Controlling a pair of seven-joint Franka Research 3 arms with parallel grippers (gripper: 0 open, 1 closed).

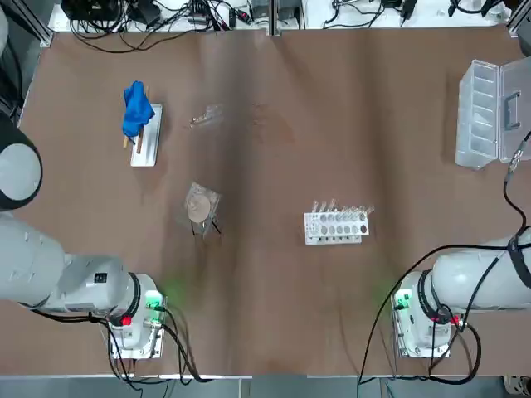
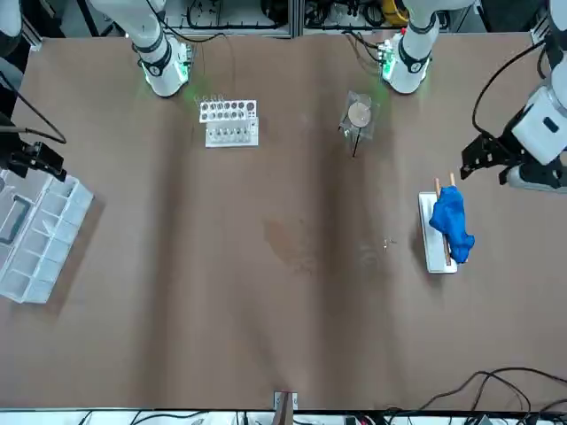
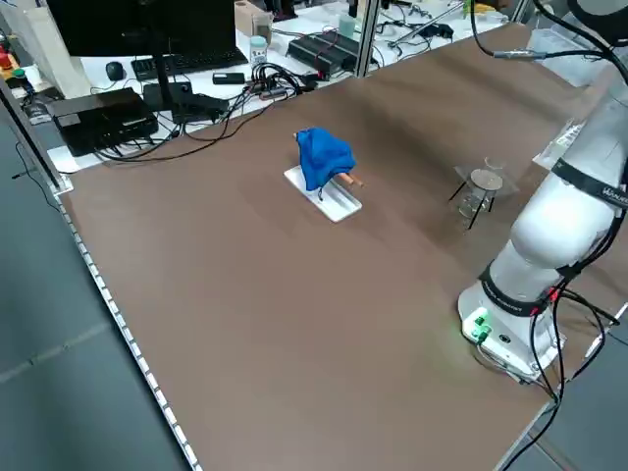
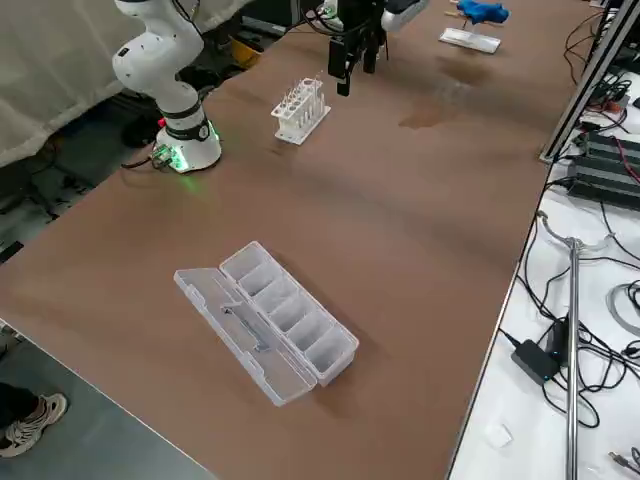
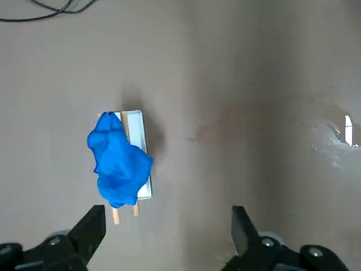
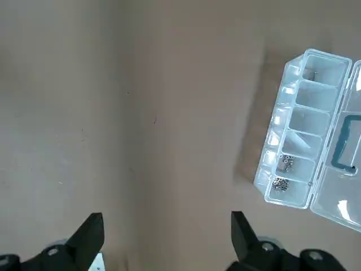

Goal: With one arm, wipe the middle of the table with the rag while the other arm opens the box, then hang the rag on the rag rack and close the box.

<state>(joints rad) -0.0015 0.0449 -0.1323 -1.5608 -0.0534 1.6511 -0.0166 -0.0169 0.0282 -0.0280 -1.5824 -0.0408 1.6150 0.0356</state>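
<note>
Box [image 1: 489, 114], lid open, long axis front-to-back.

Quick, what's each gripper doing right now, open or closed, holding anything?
Left gripper: open, empty, above the rag.
Right gripper: open, empty, near the box.

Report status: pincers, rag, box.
Left pincer and right pincer open, empty. Rag on rag rack. Box lies open. Nothing in the way.

Rag [image 1: 137, 108] draped over the rag rack [image 1: 147, 135], hiding most of both rods; box [image 1: 491, 114] clipped by the overhead picture's right edge; tiny bits in two box compartments too small to identify
</note>
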